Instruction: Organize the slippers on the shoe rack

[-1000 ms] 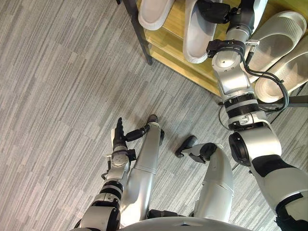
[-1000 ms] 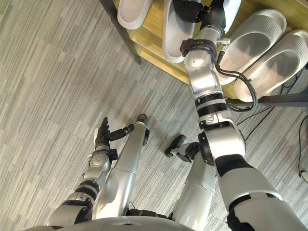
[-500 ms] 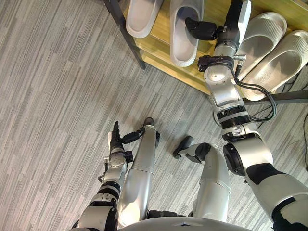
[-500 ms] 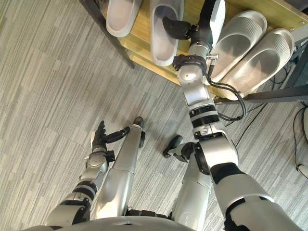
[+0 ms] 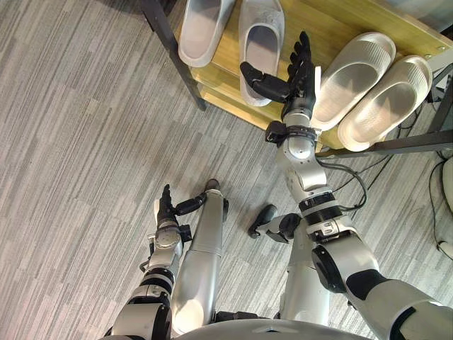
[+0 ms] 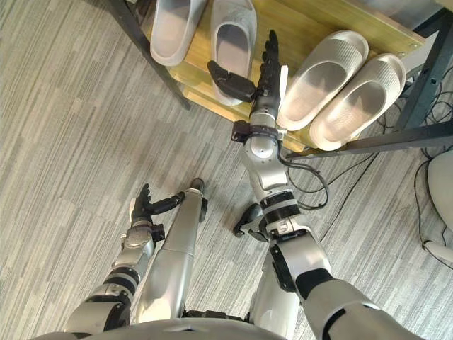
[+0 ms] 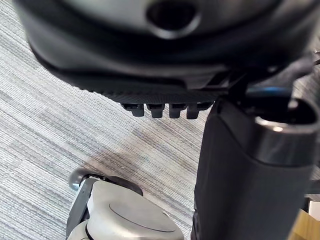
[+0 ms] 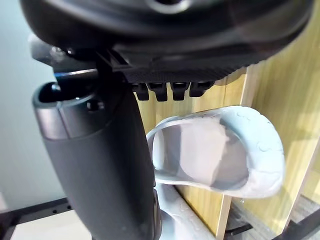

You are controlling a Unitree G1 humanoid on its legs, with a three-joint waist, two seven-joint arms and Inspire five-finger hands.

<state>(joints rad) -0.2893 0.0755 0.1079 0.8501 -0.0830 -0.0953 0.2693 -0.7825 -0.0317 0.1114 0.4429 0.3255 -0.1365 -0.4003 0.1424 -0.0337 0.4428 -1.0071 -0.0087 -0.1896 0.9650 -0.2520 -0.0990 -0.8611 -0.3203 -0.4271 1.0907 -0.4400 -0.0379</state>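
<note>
The four foam slippers all lie on the top shelf of the yellow wooden shoe rack [image 5: 322,18] with its black metal frame [image 5: 173,49], at 12 to 2 o'clock in the head view. Two pale grey ones lie at 12, the inner pale grey slipper [image 5: 260,39] reaching nearer the front edge than its outer mate [image 5: 202,28]. The two cream slippers [image 5: 354,67] touch side to side at 2.

The right hand [image 5: 297,81] is held between the pairs, fingers straight and close together, thumb spread toward 9 over the inner slipper's near end, clasping nothing. Levelling that slipper with its mate probably wants a flat push along its length toward 12, with the fingers kept off the cream ones.

The left hand [image 5: 166,212] hangs at 7 over the grey striped carpet [image 5: 85,142], fingers straight.

Half a second ago the right hand reached deeper over the shelf. It has drawn back toward 6, and the camera has shifted, showing more of the rack. The slippers keep their order.
</note>
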